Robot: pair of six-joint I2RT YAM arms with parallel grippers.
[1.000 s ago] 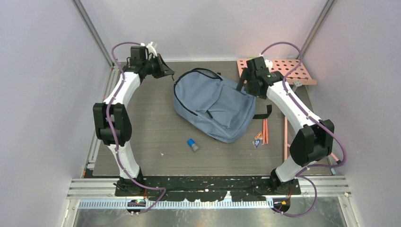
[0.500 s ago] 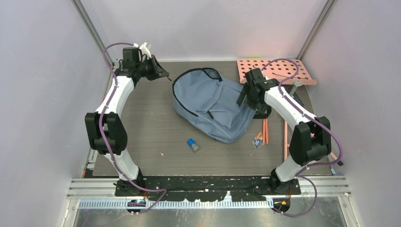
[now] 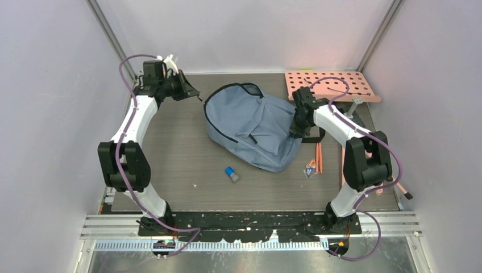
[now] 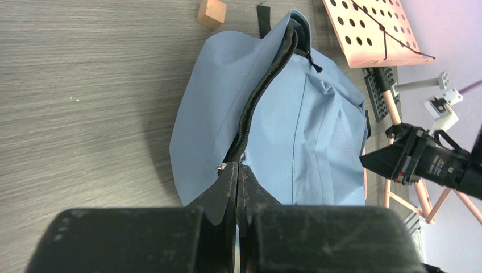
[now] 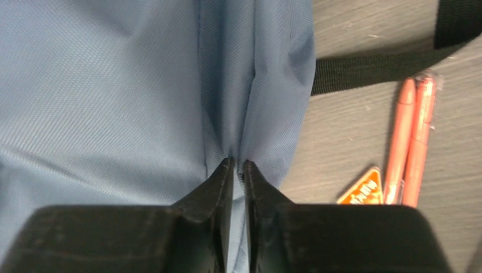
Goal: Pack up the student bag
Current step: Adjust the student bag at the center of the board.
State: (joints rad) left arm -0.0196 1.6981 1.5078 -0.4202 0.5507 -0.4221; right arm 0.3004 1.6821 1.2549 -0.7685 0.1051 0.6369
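Observation:
The student bag (image 3: 250, 128), grey-blue with a dark zipper line, lies flat in the middle of the table. My left gripper (image 3: 196, 95) is at its far left top corner. In the left wrist view the left gripper (image 4: 237, 166) is shut at the end of the open zipper (image 4: 261, 96), with the small metal zipper pull (image 4: 221, 166) at its tips. My right gripper (image 3: 295, 128) is on the bag's right side. There the right gripper (image 5: 239, 162) is pinched on a raised fold of the student bag (image 5: 113, 85) fabric.
Two orange pens (image 3: 319, 157) and an orange triangular item (image 3: 310, 167) lie right of the bag, by a black strap (image 5: 369, 68). A small blue-capped object (image 3: 231, 174) sits in front. A pink pegboard (image 3: 335, 85) is at the back right, and a wooden block (image 4: 212, 12) lies beyond the bag.
My right gripper came down onto the bag's right side and closed on its fabric. My left arm drew left, and the bag's top edge shifted a little left with it.

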